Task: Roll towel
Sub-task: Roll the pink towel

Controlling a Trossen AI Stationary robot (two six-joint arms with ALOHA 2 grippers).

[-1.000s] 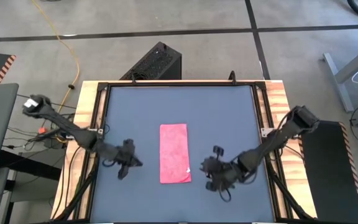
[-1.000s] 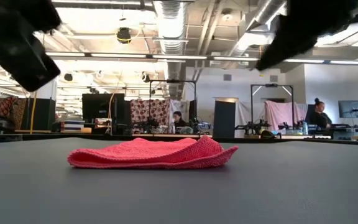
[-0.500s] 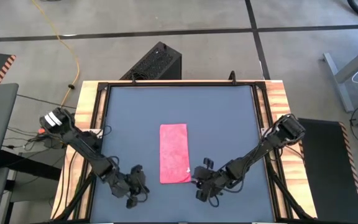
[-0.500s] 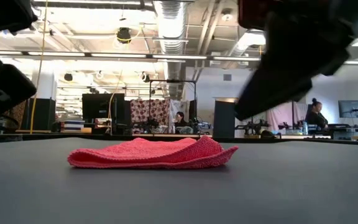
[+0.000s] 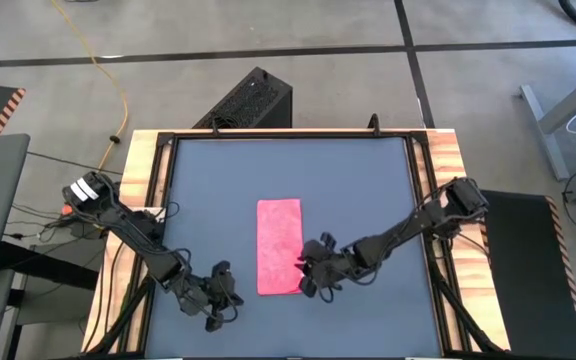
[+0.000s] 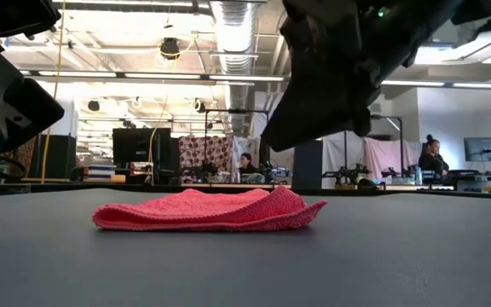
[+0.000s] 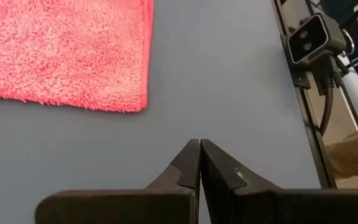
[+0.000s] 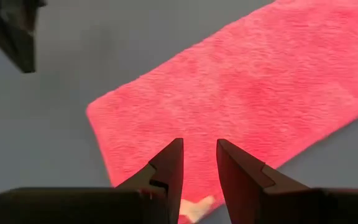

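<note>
**Item 1 — my left pincer** (image 5: 218,303). Near the front edge of the table mat (image 5: 368,180), left of the towel's near end and clear of it. Fingers (image 7: 199,163) pressed tight together with nothing between them. It hangs low over bare mat; the towel's near left corner lies a little beyond it in the left wrist view. Idle, as far as I can judge.

**Item 2 — my right pincer** (image 5: 308,277). Over the towel's near right corner, reaching in from the right edge of the mat. Jaws partly parted, a narrow gap showing between the fingers (image 8: 166,163), and no cloth caught in that gap. Seen from table height it is above the cloth, not on it.

**Item 3 — the towel** (image 5: 279,246). Bright pink, lying as a long strip in the middle of the mat, its length running from near the front edge toward the centre. From table height it looks like a low folded pad with soft edges. No turn of a roll shows at either end.

**Item 4 — progress.** My reading: rolling not begun. The strip is laid out ready; the near end is not yet gripped. Left to do: pinch that near edge, turn it over, and roll toward the far end.
</note>
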